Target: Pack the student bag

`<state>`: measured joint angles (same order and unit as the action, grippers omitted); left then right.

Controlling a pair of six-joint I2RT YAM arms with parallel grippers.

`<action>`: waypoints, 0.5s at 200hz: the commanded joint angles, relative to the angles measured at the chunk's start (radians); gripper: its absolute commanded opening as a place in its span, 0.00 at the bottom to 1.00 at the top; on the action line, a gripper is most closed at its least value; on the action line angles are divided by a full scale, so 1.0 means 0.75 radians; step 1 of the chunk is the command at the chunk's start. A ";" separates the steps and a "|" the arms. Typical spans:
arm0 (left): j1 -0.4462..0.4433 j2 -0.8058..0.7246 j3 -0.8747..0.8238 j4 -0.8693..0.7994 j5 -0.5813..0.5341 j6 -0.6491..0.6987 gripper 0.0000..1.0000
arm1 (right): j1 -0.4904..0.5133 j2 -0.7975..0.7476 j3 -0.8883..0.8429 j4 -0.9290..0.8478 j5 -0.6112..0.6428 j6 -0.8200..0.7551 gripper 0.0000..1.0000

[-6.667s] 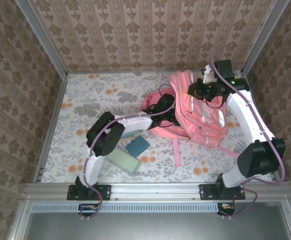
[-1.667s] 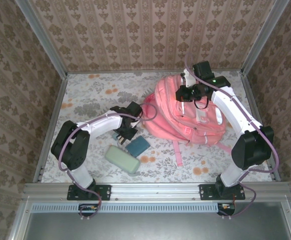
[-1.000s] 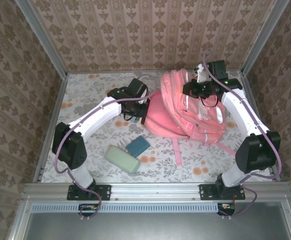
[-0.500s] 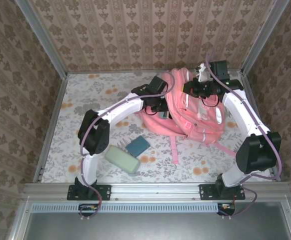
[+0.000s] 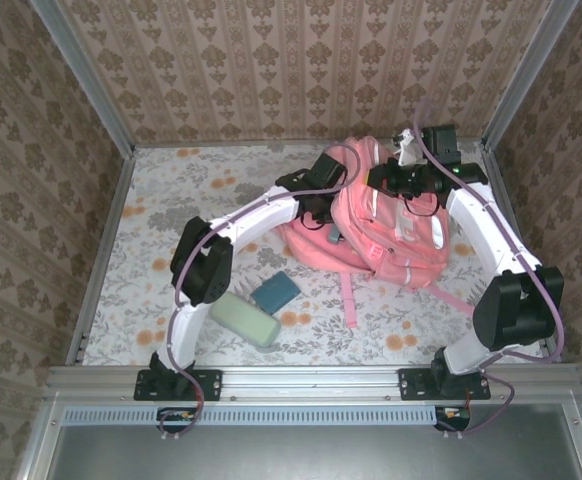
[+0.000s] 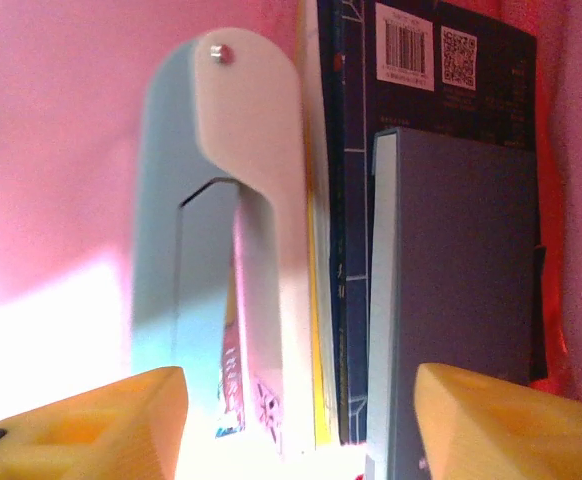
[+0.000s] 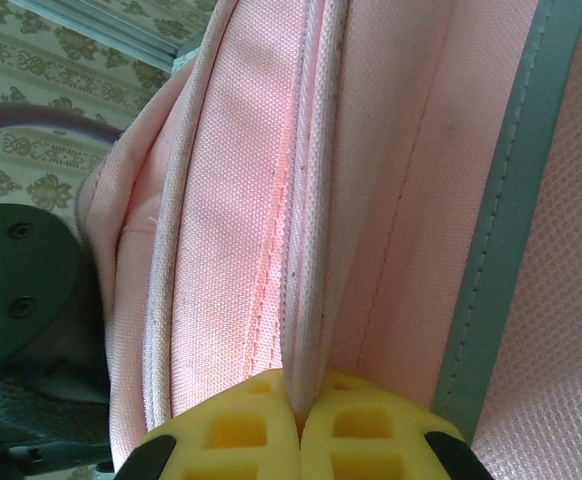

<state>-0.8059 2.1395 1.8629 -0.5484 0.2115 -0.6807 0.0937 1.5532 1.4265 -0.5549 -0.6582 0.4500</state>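
Reaching across the floral-patterned table cloth [image 5: 191, 200], both arms meet at the student bag [image 5: 396, 240], a large pink fabric backpack with white trim that lies toward the far right of the table in the overhead view. The left gripper [image 5: 323, 212] is at the bag's left, open side, and the right gripper [image 5: 379, 181] is at its upper far edge. A pale green oblong pencil case [image 5: 244, 318] and a small teal rectangular notebook [image 5: 274, 291] lie just beside each other on the cloth, nearer the arm bases and apart from the bag.

In the left wrist view, the left gripper [image 6: 296, 435] stands open, its yellow fingertips [image 6: 81, 420] wide apart and closed on nothing. Beyond them, against the bag's pink lining [image 6: 61, 150], several things stand side by side. They are a pale blue and white plastic item with a rounded top [image 6: 231, 200], a dark blue book bearing a barcode and a QR code [image 6: 451, 70], and a grey flat book [image 6: 461, 290] in front of it.

In the right wrist view, the right gripper [image 7: 299, 415] is clamped tight. Its yellow pads [image 7: 236, 430] pinch a corded pink seam of the student bag [image 7: 231, 230], and a grey-green trim strip [image 7: 501, 200] runs along the right.
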 commanded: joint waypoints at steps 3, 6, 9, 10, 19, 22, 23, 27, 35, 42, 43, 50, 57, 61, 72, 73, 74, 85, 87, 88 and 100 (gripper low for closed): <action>0.017 -0.192 -0.062 -0.065 -0.100 -0.002 0.64 | -0.010 -0.082 -0.006 0.156 -0.087 0.013 0.00; 0.022 -0.211 -0.076 -0.070 -0.114 -0.010 0.64 | -0.010 -0.084 -0.009 0.157 -0.087 0.015 0.00; 0.022 -0.229 -0.092 -0.075 -0.128 -0.018 0.65 | -0.010 -0.086 -0.011 0.158 -0.085 0.016 0.00; 0.024 -0.235 -0.099 -0.077 -0.133 -0.022 0.65 | -0.010 -0.086 -0.011 0.159 -0.085 0.017 0.00; 0.030 -0.293 -0.147 -0.099 -0.185 -0.056 0.66 | -0.010 -0.090 -0.019 0.164 -0.078 0.019 0.00; 0.031 -0.314 -0.168 -0.113 -0.210 -0.072 0.67 | -0.011 -0.092 -0.021 0.167 -0.075 0.020 0.00; 0.030 -0.321 -0.175 -0.119 -0.219 -0.079 0.68 | -0.010 -0.093 -0.022 0.167 -0.075 0.020 0.00; 0.033 -0.349 -0.197 -0.136 -0.250 -0.104 0.71 | -0.010 -0.097 -0.025 0.167 -0.066 0.023 0.00; 0.037 -0.406 -0.255 -0.155 -0.295 -0.146 0.75 | -0.008 -0.104 -0.030 0.166 -0.051 0.022 0.00; 0.039 -0.458 -0.307 -0.174 -0.337 -0.189 0.79 | -0.006 -0.110 -0.037 0.163 -0.033 0.022 0.00; 0.039 -0.462 -0.313 -0.179 -0.342 -0.193 0.79 | -0.006 -0.111 -0.037 0.163 -0.029 0.022 0.00; 0.040 -0.521 -0.371 -0.195 -0.380 -0.250 0.85 | -0.002 -0.119 -0.044 0.159 -0.011 0.022 0.00; 0.039 -0.572 -0.431 -0.207 -0.409 -0.306 0.88 | 0.001 -0.129 -0.054 0.160 0.005 0.023 0.00; 0.039 -0.600 -0.463 -0.213 -0.424 -0.342 0.89 | 0.004 -0.136 -0.062 0.163 0.018 0.022 0.00; 0.040 -0.675 -0.558 -0.222 -0.453 -0.419 0.93 | 0.014 -0.154 -0.080 0.165 0.052 0.020 0.00; 0.039 -0.682 -0.566 -0.224 -0.456 -0.422 0.93 | 0.015 -0.155 -0.081 0.165 0.054 0.020 0.00; 0.038 -0.688 -0.574 -0.226 -0.460 -0.428 0.93 | 0.016 -0.156 -0.083 0.165 0.057 0.020 0.00; 0.036 -0.755 -0.653 -0.250 -0.485 -0.519 0.97 | 0.024 -0.177 -0.105 0.177 0.074 0.022 0.00; 0.036 -0.767 -0.664 -0.253 -0.489 -0.532 0.98 | 0.024 -0.181 -0.108 0.180 0.076 0.025 0.00; 0.036 -0.772 -0.674 -0.255 -0.493 -0.538 0.99 | 0.025 -0.182 -0.110 0.181 0.078 0.025 0.00; 0.021 -0.837 -0.746 -0.287 -0.526 -0.614 1.00 | 0.035 -0.202 -0.130 0.180 0.107 0.023 0.00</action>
<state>-0.7784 1.5883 1.3952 -0.6788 -0.0872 -0.9581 0.1078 1.4799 1.3457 -0.4961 -0.6189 0.4721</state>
